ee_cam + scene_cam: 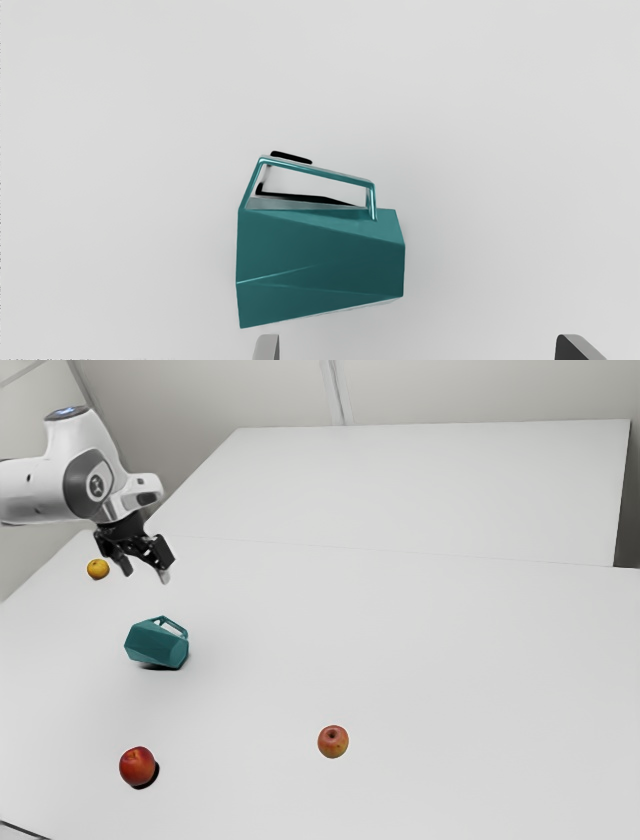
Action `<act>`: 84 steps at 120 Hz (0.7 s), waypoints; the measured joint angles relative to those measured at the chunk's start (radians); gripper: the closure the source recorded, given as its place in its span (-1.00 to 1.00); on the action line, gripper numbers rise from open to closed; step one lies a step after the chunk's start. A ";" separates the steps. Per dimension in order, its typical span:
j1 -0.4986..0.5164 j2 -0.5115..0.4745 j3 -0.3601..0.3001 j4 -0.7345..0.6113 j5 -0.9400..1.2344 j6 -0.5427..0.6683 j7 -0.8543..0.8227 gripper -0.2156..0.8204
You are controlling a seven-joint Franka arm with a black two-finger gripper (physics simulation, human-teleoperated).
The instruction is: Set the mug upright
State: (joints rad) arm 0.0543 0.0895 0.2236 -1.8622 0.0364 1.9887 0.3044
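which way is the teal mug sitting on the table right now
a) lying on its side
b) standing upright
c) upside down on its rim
A: the mug lies on its side on the table, its handle sticking out sideways.

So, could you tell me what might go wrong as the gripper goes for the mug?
The teal mug lies on its side, so a nudge might roll or slide it. It looks off-centre between the open fingers of the gripper, so one finger could land on it. Its handle sticks out and might snag.
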 joint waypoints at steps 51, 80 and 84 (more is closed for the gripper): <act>0.207 0.182 -0.020 0.226 -0.178 -0.101 0.138 -0.58; 0.320 0.336 -0.036 0.360 -0.329 -0.259 0.292 -0.58; 0.333 0.357 -0.037 0.376 -0.350 -0.278 0.312 -0.58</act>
State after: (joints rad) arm 0.3871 0.4468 0.1862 -1.4864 -0.3131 1.7107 0.6167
